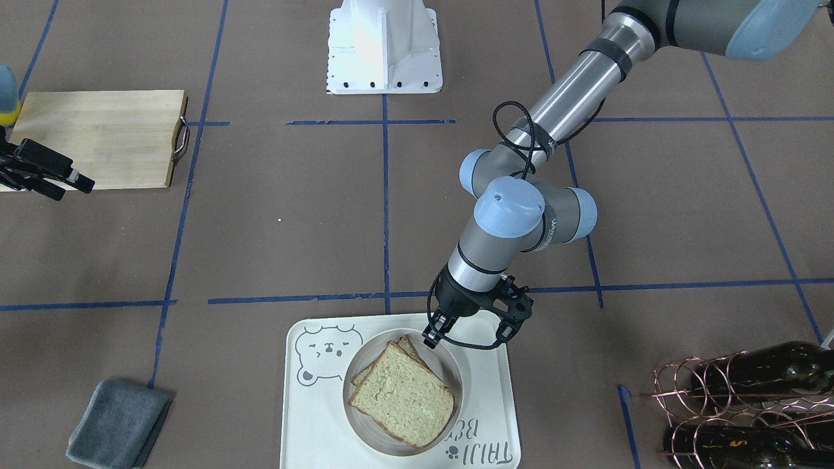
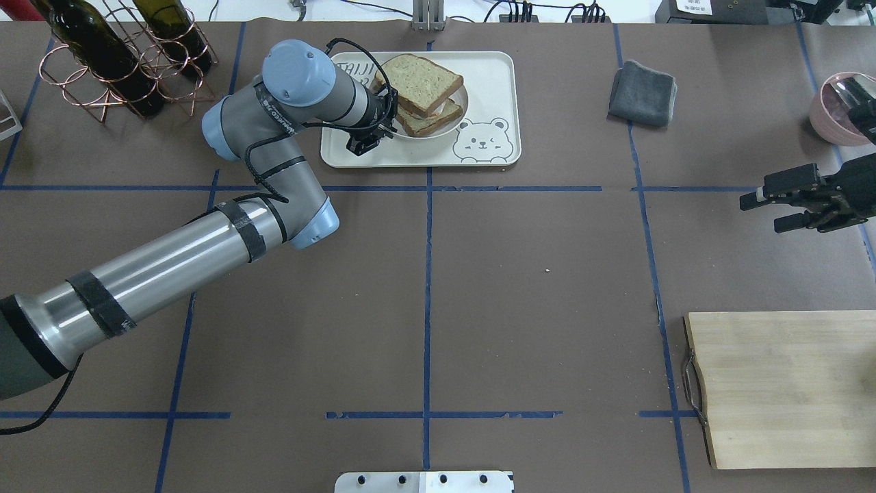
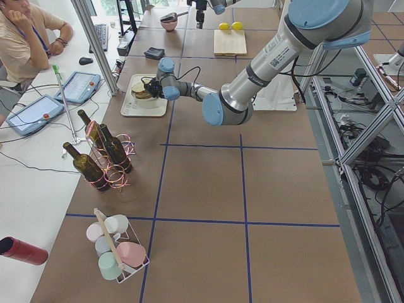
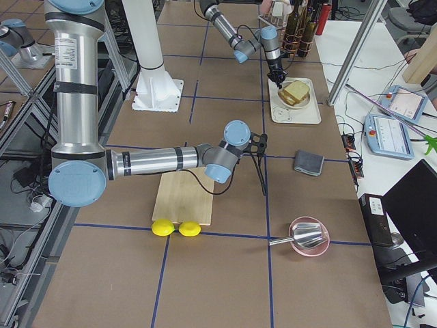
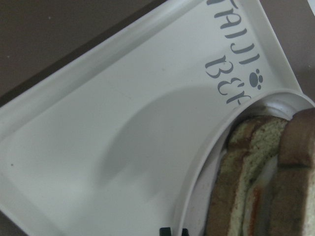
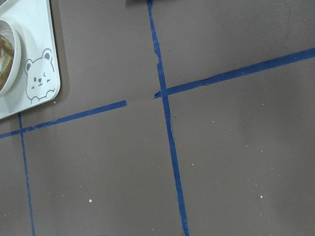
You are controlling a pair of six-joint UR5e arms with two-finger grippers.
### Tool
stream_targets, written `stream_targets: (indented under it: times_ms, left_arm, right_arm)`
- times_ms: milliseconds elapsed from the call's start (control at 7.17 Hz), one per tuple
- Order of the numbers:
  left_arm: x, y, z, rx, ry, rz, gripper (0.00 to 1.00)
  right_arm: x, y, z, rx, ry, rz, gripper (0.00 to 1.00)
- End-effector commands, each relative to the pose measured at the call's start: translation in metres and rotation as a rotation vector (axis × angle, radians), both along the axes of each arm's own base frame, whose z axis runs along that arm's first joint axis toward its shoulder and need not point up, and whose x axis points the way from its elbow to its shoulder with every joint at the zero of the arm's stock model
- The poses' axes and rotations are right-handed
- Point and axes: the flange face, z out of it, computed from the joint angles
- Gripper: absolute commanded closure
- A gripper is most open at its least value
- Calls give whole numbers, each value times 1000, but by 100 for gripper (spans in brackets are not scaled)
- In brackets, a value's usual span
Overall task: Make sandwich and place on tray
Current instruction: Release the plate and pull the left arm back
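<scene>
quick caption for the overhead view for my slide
Left pincer at the rim of the plate bearing the sandwich on the tray; right pincer open, off to the side.

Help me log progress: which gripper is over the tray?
The left gripper, at the plate's rim; the right gripper is off by the cutting board.

A sandwich of two square pale bread slices with dark brown crust [image 1: 404, 394] is stacked flat, slices slightly offset, white-and-orange filling showing between them; it is carried on a round white plate [image 1: 456, 372]; the plate is seated on a large cream-white rectangular tray with rounded corners [image 1: 313, 420], printed with a grey bear and grey lettering.
</scene>
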Motion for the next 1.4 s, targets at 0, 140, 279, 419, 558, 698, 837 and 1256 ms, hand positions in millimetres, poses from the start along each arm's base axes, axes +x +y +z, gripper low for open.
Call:
stream_targets:
  times_ms: [0, 140, 279, 419, 558, 698, 837, 1256]
  left_arm:
    - [0, 0, 1, 23, -11, 10, 61]
    - [-2, 1, -1, 50, -16, 21, 60]
    - [-19, 9, 12, 100, -27, 36, 62]
    - [-55, 19, 17, 178, -22, 40, 62]
    - [-85, 42, 43, 255, -46, 68, 62]
    - [-116, 70, 82, 364, -96, 174, 62]
    - [-171, 74, 107, 462, -120, 264, 62]
    - [-353, 67, 197, 735, -359, 449, 62]
  right_arm:
    - [2, 4, -4, 3, -5, 0, 0]
    - [3, 5, -9, 10, -10, -1, 0]
    - [3, 5, -9, 8, -9, -1, 0]
    - [19, -1, -8, -5, -6, 32, 0]
    - [46, -15, 16, -38, 30, 94, 0]
    - [64, -21, 24, 14, 57, 103, 0]
    - [73, -27, 35, 43, 108, 89, 0]
    - [139, -50, 77, 183, 359, -14, 0]
